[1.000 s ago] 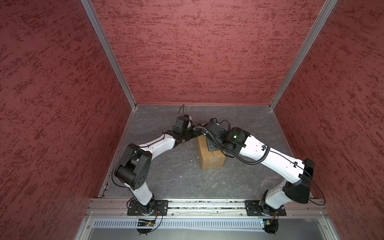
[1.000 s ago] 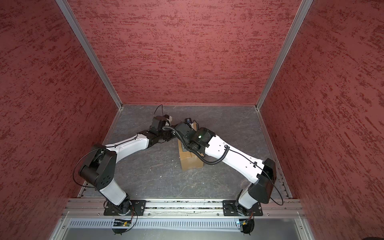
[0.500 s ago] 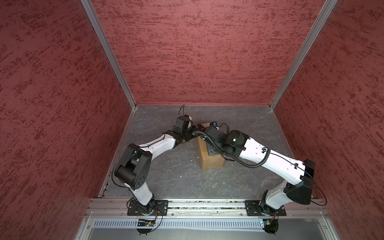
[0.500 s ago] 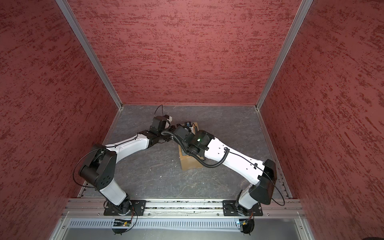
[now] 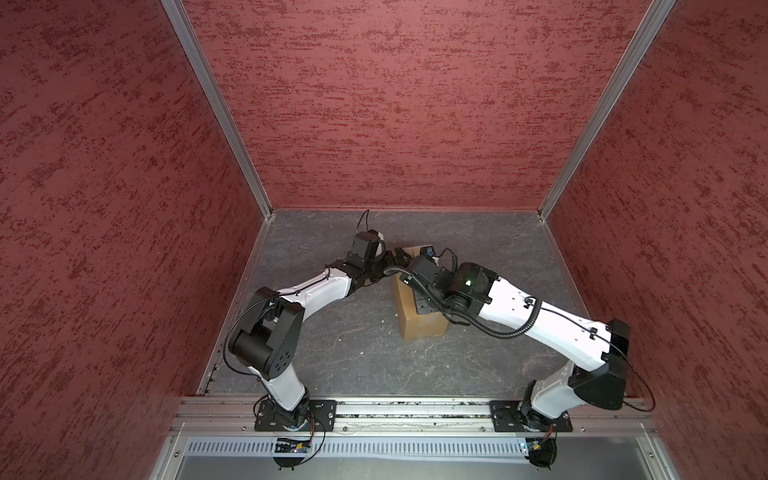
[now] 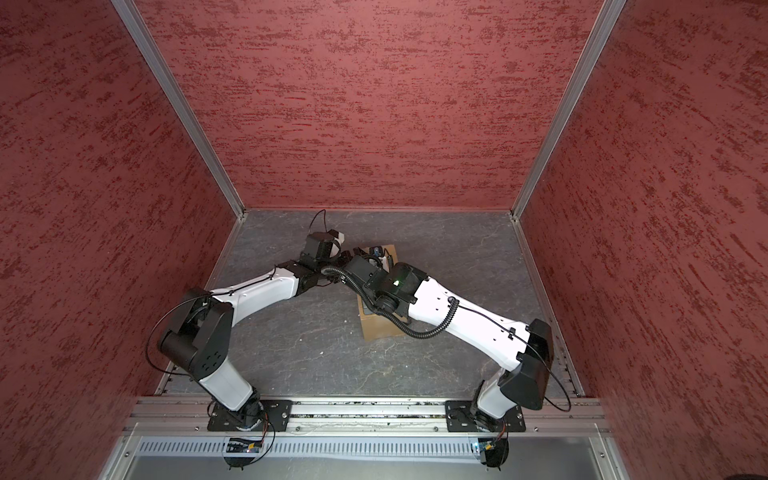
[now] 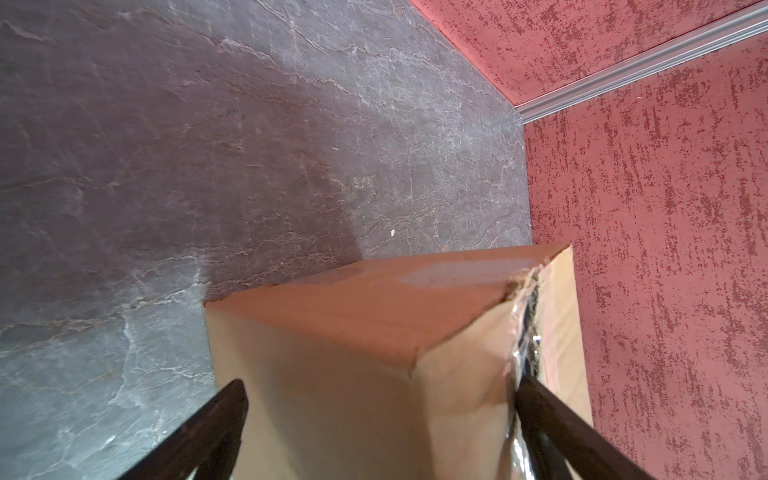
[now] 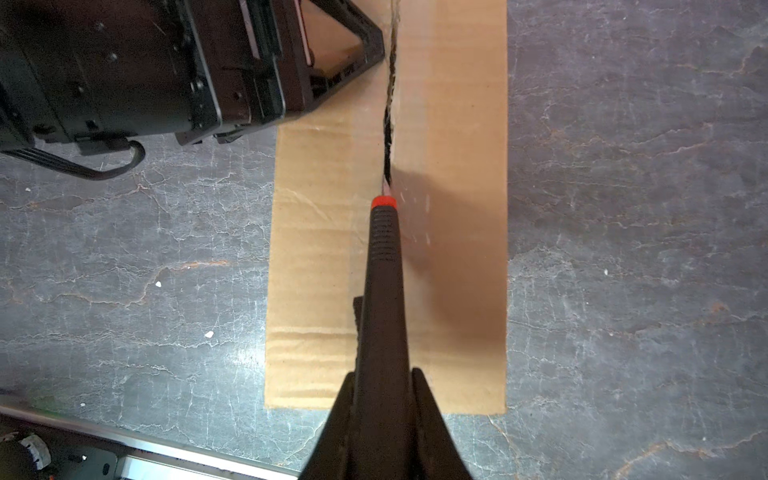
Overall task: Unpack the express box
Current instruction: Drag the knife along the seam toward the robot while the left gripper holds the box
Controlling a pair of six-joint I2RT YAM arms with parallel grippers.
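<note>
In a top view the express box point(image 5: 419, 320) stood mid-desk point(image 5: 353, 357), its long axis running from front edge to back. In the left wrist view the left gripper point(image 7: 378, 388), jaws wide apart, straddled its far corner. In the right wrist view the right gripper point(image 8: 384, 376), clamped on the utility knife point(image 8: 384, 249), pointed along the seam point(image 8: 388, 124), and the uncut stretch seemingly lay toward the front edge.

In the right wrist view the blade of the knife point(image 8: 384, 257) is mostly sunk in the seam point(image 8: 388, 124) of the express box point(image 8: 453, 249), whose inside is lost in darkness; the handle's rear is hidden between the fingers point(image 8: 428, 415) of the right gripper point(image 8: 384, 374). In the left wrist view the express box and the left gripper point(image 7: 380, 384) are cut off by the picture's edge. In both top views the express box is largely covered by the right arm point(image 5: 515, 307) point(image 6: 457, 311).
</note>
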